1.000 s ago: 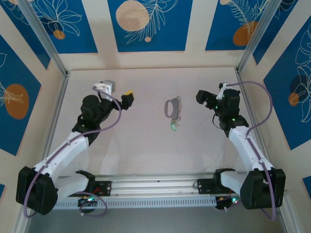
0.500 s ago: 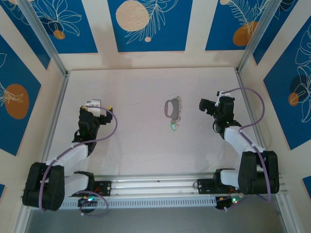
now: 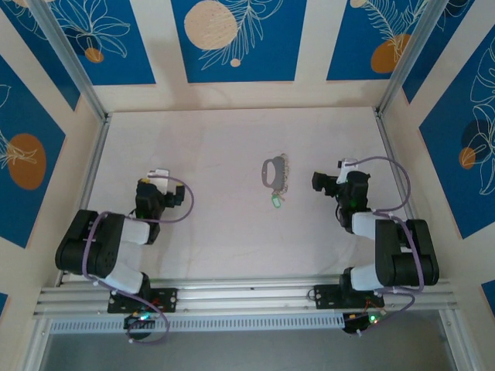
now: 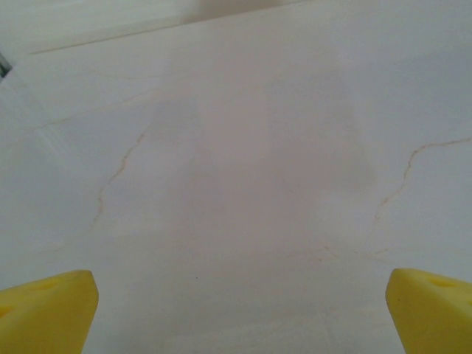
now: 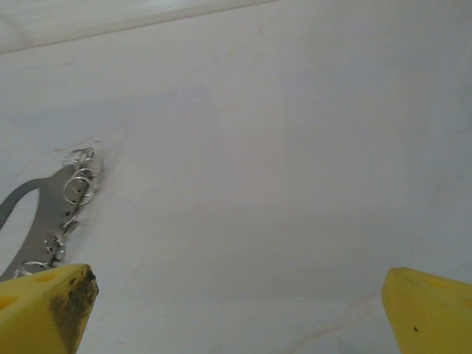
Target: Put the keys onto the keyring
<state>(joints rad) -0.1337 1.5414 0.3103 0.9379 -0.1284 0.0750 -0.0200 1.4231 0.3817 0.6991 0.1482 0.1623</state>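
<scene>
Well, the big pale worktop (image 3: 232,139) holds it all. The left arm (image 3: 100,247) and the right arm (image 3: 394,247) sit folded low, close to the near edge.

The left end effector (image 4: 240,295) is wide open and holds nothing. Below it there is just bare worktop. The right end effector (image 5: 240,295) is wide open too, and it also holds nothing.

The keyring (image 3: 268,171) lies flat near the middle of the worktop. Its long side runs from near to far. It lies to the left of the right end effector and well apart from it. The right arm is nearer to it than the left arm, so I think the right one has the shorter reach.

Small metal rings (image 3: 283,174) lie in a row right along the keyring's right side, touching it. A small green piece (image 3: 274,202) lies at the near end.

I cannot tell if any keys are already hooked on. In the right wrist view, the keyring is cut off by the edge and partly hidden by a yellow finger (image 5: 44,302).
</scene>
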